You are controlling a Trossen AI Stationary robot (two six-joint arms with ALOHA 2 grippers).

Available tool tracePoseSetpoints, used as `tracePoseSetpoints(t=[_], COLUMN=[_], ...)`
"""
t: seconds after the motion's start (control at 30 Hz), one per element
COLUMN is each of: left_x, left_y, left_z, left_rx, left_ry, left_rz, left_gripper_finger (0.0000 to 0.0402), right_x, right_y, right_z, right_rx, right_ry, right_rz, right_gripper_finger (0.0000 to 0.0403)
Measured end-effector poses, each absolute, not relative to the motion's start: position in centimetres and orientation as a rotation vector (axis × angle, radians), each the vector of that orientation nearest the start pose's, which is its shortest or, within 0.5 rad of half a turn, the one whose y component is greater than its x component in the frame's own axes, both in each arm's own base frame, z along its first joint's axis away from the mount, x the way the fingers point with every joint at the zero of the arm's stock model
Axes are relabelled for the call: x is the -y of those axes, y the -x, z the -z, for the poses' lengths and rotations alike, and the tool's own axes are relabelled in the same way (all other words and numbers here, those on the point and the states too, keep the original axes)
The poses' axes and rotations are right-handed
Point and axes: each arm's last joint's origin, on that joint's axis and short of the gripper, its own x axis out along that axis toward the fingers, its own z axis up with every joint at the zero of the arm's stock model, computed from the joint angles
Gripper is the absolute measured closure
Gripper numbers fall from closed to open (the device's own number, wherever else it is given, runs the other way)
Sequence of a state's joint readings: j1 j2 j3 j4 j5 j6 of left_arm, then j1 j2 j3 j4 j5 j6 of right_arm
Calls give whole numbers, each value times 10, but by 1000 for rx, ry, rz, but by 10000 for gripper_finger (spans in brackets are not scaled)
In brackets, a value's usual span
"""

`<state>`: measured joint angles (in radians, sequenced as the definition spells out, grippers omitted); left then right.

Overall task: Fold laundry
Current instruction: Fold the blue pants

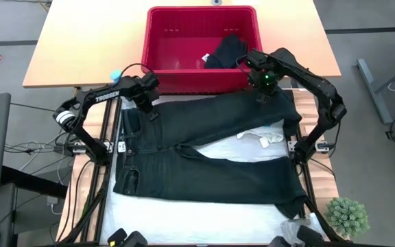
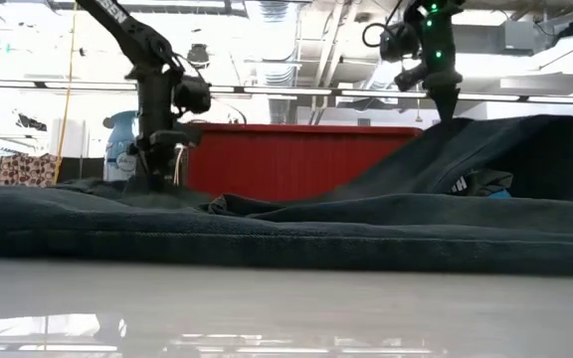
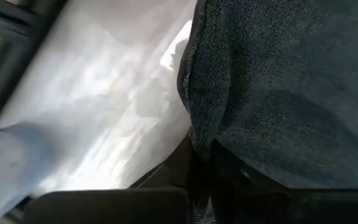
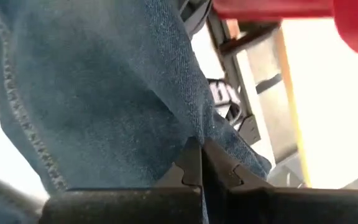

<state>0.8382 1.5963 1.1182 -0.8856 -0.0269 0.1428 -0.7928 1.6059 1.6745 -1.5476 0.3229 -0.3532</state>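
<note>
Two grippers are down on the far edge of the black trousers [image 1: 204,147], and I have both clenched on the cloth. My left gripper [image 1: 149,110] pinches the side edge at the hip, nearest the red basket [image 1: 158,41]; from the left wrist view I see dark denim [image 3: 278,87] bunched right at the fingers, with the white sheet [image 3: 98,106] beside it. My right gripper [image 1: 262,96] is clamped on the outer edge of the far leg, short of the hem, and the right wrist view shows the fingers [image 4: 191,168] meeting on a fold of the fabric [image 4: 104,87].

From above, I see the trousers spread across the white sheet on the desk [image 1: 74,41], waist toward my left arm, legs running toward my right. From the level camera, the cloth rises into a tent under the right gripper [image 2: 444,104], while the left gripper [image 2: 159,164] sits low on the flat part of the trousers [image 2: 286,224].

Another black garment [image 1: 226,51] lies inside the basket. A white lacy piece [image 1: 262,136] peeks out between the two legs. A small green plant [image 1: 348,216] stands at the near right corner.
</note>
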Motion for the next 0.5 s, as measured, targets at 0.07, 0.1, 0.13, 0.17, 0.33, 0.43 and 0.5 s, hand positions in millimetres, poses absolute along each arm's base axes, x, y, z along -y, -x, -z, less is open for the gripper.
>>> tracePoseSetpoints(t=[0.07, 0.1, 0.13, 0.17, 0.33, 0.43, 0.5], left_x=[-213, -210, -207, -203, -181, -166, -156], left_y=[-194, -195, -195, -195, -194, -193, -191], left_z=[-225, -231, -236, -240, -261, -273, -281], left_rx=[-1311, -1298, -1284, -1271, -1234, -1224, -1218], left_ry=[410, 399, 387, 378, 315, 259, 221], left_rz=[-639, -647, -656, -662, -654, -675, -690], left_gripper_finger=[388, 388, 388, 388, 388, 388, 389], right_x=[198, 194, 190, 184, 150, 126, 110], right_y=[-189, -189, -190, -192, -196, -198, -200], right_z=[-352, -354, -357, -360, -378, -387, -392], right_rx=[-1626, -1620, -1608, -1593, -1489, -1406, -1355], right_ry=[-112, -105, -93, -78, -28, -30, -25], right_rz=[656, 680, 697, 709, 740, 747, 748], right_gripper_finger=[384, 384, 384, 384, 384, 384, 385])
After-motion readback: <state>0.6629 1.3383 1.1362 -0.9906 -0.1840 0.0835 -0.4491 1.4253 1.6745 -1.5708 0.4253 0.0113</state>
